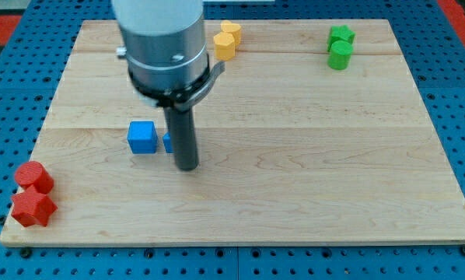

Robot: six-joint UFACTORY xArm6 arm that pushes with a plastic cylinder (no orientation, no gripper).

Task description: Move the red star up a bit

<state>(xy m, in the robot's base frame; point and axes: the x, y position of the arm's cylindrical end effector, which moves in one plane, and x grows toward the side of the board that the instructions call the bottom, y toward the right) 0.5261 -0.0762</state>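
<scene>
Camera view shows the wooden counter point(310, 155) as the largest thing, lying on a blue pegboard floor point(7, 85) with a red part at the view's top corners. Next is my arm's grey body and dark rod; my tip point(187, 166) stands just right of the blue cube point(142, 137) and hides most of a second blue block point(167, 142). This rig has no fingers, so I cannot report them apart or together. Two red blocks sit touching at the view's bottom left corner; which is the red star point(33, 208) I cannot tell surely, I think the lower one, below the other red block point(33, 177). The risk: pushing it up would drive it into its neighbour, or slip it off the near edge. Two yellow blocks point(227, 40) and two green blocks point(340, 47) lie at the top, well apart.
</scene>
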